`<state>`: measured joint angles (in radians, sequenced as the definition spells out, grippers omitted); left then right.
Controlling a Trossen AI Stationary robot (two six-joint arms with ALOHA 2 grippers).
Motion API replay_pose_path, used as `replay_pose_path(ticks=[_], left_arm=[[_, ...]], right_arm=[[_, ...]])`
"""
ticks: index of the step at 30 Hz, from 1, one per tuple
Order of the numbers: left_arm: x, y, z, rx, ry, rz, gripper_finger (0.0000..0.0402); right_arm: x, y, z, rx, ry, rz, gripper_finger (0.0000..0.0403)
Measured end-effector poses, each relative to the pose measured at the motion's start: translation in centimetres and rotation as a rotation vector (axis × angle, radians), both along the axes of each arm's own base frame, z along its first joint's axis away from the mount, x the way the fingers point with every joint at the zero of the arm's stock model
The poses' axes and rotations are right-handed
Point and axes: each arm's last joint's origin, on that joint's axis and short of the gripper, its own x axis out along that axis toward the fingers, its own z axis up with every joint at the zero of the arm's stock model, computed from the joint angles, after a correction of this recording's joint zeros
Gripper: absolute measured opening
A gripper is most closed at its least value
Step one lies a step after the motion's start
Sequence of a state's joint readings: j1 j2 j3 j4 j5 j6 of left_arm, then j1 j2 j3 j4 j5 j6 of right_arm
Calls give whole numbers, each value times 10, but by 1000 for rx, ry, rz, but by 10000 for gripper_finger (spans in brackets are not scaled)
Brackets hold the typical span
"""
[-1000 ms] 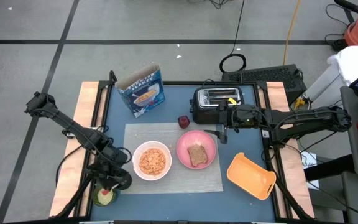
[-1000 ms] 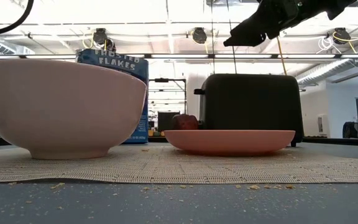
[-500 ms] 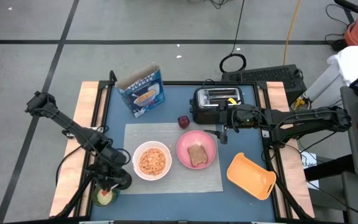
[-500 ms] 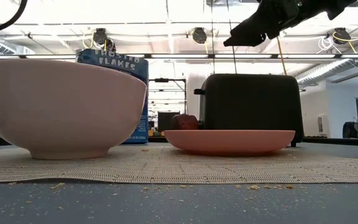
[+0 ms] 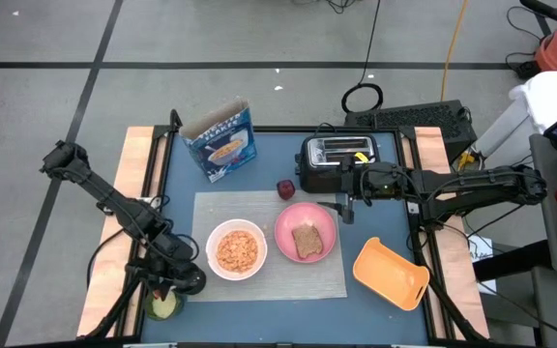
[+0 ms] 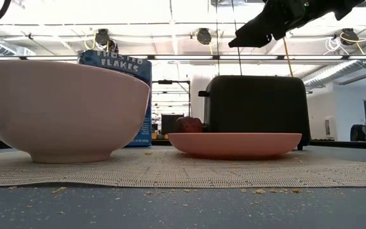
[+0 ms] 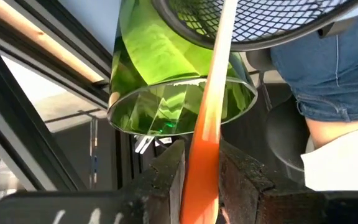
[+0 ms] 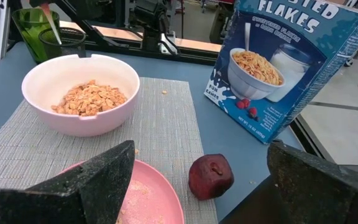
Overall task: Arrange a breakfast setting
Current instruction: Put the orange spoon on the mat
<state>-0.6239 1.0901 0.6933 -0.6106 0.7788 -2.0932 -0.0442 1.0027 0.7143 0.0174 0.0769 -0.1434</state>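
**Spoon handle pinched at the green cup, right arm waiting by the toaster**

We are seeing the left gripper (image 5: pixel 167 290) hanging over a green cup (image 5: pixel 162 306) at the table's near left corner, off the grey mat (image 5: pixel 332 280). Its fingers (image 7: pixel 166 180) are clenched on a slim handle (image 7: pixel 211 112) that is showing orange low down and pale higher up; we are taking it for the spoon, but its bowl is out of view and we cannot confirm the metal. From above, the arm is covering only part of the cup.

The right gripper (image 5: pixel 348 206) is hovering with jaws spread wide and holding nothing, just beside the black toaster (image 5: pixel 337 159) and above the far edge of the pink plate (image 5: pixel 288 232). The toast slice (image 5: pixel 307 241) is lying on that plate. The white bowl (image 5: pixel 211 266), filled with cereal, is sitting on the mat left of the plate. The dark red fruit (image 8: pixel 211 176) is resting on the bare table just off the mat's far edge, between the cereal box (image 5: pixel 222 143) and the toaster.

We are reading "FLAKES" on the blue box; the word above it is cut off. In the low view the bowl is blocking most of the box and the plate's rim is hiding the toast. The yellow-orange dish (image 5: pixel 391 275) is lying near the table's right edge.
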Motion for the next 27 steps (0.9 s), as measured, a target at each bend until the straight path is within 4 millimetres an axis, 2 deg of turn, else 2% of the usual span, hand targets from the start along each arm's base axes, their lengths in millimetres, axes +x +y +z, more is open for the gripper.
replay_pose_path(ticks=[10,16,27], left_arm=[[2,-1,1,-13,-32,-7,90],[2,-1,1,-17,-42,-9,14],[1,0,4,-28,-67,-19,9]], right_arm=[[0,0,0,-3,0,1,352],[0,0,0,-3,1,1,352],[0,0,0,-3,1,1,352]])
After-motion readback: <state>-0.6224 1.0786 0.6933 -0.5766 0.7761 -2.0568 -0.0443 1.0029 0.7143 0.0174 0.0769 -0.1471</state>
